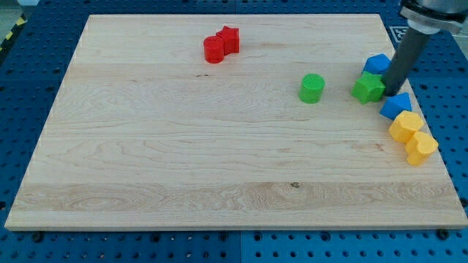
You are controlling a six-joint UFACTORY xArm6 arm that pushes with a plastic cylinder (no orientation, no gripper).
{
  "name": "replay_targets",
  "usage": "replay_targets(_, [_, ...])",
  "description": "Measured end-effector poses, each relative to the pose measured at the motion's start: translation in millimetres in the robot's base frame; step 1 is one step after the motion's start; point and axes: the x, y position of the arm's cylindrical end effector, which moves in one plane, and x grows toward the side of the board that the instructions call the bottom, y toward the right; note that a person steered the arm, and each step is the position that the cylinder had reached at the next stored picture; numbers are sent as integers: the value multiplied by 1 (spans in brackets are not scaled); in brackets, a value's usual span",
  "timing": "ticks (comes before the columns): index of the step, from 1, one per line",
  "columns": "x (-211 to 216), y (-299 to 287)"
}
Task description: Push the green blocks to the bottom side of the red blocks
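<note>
Green blocks sit at the view's right: a green cylinder (311, 88) and a green star-shaped block (368, 87), which my tip (388, 90) touches on its right, gripping nothing. The red blocks (221, 44) lie touching each other, top centre. All rest on a pale wooden board (183, 161) over a blue perforated table (453, 146).

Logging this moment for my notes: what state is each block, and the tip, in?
Red blocks: touching each other, view's top.
Green cylinder: alone, clear of the others.
Green star: against my tip.
My tip: on the star's right.
Blue blocks: apart.
Yellow blocks: touching each other.
</note>
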Motion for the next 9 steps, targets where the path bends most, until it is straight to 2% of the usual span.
replay_targets(3, [0, -73])
replay_targets(8, [7, -118])
replay_targets(9, [7, -151])
